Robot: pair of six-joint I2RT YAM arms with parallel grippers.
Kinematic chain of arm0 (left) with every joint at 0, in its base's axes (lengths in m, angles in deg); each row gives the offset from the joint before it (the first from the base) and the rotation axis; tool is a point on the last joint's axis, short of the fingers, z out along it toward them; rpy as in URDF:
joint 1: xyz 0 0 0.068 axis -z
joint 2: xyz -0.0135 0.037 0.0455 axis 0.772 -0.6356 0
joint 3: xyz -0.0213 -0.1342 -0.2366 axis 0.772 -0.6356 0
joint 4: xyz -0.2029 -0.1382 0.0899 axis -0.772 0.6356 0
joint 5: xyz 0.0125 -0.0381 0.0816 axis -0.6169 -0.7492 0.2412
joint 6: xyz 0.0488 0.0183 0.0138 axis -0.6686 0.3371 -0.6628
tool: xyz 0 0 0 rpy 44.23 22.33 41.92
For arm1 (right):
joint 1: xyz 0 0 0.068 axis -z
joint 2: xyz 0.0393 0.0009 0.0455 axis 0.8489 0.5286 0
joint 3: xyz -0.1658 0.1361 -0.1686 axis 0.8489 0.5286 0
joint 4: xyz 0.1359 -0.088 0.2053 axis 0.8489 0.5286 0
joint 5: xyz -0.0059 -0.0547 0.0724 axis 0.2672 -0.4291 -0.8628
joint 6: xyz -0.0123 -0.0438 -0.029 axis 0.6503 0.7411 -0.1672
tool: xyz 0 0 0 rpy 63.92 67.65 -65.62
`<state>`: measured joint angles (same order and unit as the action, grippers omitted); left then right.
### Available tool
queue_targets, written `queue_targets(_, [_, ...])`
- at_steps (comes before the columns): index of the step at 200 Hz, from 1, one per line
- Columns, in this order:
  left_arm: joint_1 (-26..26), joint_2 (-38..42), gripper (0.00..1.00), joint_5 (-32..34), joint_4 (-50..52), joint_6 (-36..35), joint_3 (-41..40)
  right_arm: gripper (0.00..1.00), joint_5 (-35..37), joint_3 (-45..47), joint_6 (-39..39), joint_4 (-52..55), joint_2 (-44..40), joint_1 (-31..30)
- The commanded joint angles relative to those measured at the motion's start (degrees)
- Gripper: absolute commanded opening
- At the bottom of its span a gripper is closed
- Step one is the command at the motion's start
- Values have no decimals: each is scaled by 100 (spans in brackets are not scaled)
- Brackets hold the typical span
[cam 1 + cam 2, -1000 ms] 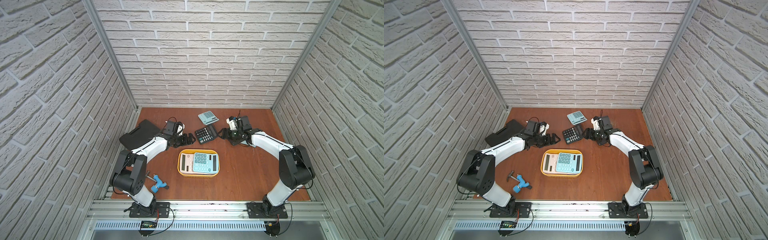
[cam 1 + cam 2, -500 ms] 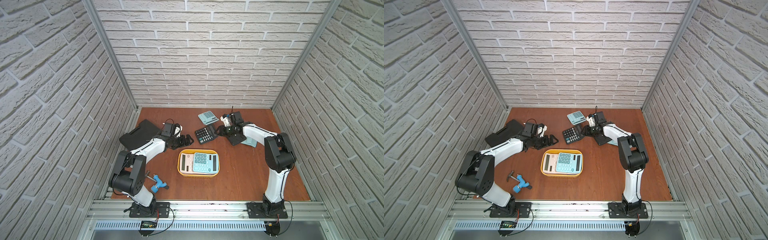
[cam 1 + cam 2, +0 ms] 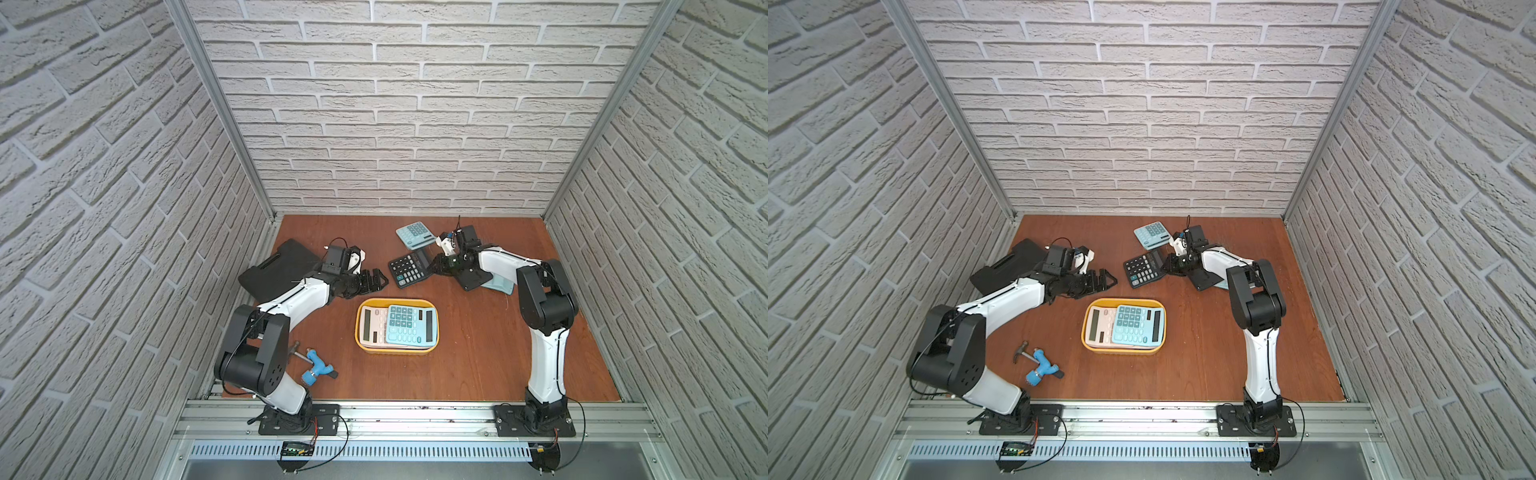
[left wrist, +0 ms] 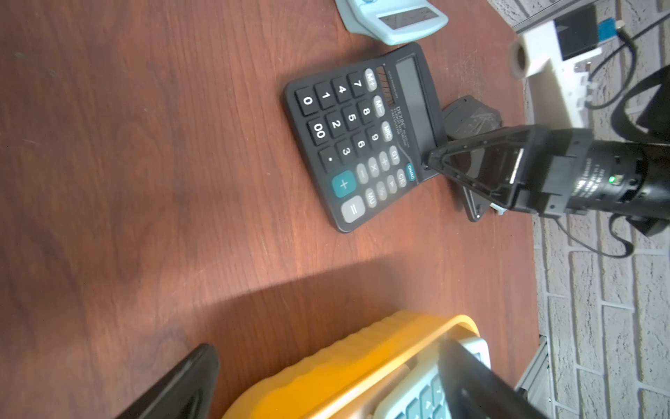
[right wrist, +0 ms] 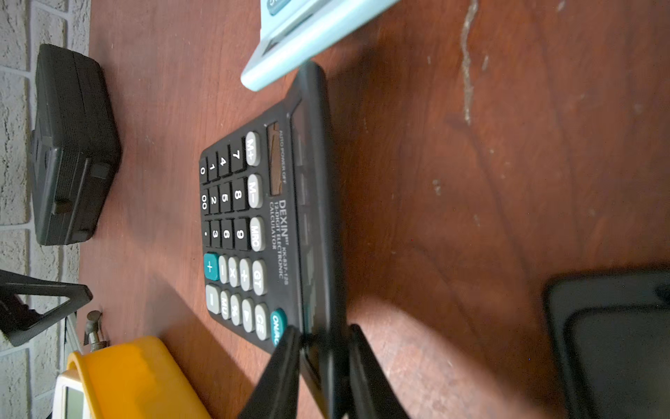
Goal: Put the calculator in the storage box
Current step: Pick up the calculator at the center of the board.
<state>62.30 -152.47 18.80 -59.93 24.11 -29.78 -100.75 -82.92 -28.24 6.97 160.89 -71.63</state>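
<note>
Right gripper point(image 5: 324, 332) clamping black calculator point(image 5: 250, 217), left gripper point(image 3: 380, 280) — wide

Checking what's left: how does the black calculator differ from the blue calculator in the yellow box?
The black calculator sits outside the storage box; the blue calculator lies inside it, atop a pink calculator. The right hand grips the black calculator's display edge; no hand touches the blue calculator. Both lie keys up.

I am looking into a cell where white brick-pattern walls point(image 3: 415, 124) are enclosing three sides, aluminium posts point(image 3: 221, 104) are running up the back corners, and even light is falling on the reddish-brown wooden tabletop point(image 3: 478, 365) (soft shadows only); an aluminium rail point(image 3: 415, 415) is bounding the front edge.
</note>
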Motion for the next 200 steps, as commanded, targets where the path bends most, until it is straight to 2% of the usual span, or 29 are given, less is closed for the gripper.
queue_targets(1, [-43,247,98,-138,-150,-24,-88,17,-209,-155,51,-159,-37,18])
queue_targets(26, [-43,418,98,-239,-128,-13,-65,3,-220,-66,42,-202,-292,18])
queue_targets(101, [-26,890,98,-238,671,-297,705,3,-619,220,-373,-276,-1619,213])
queue_targets(161, [-21,660,98,-242,2630,-1347,2550,3,-1724,108,12,674,-2318,257])
queue_targets(200, [-22,62,98,-764,3263,-1832,3630,3,-2443,194,422,1244,-2506,234])
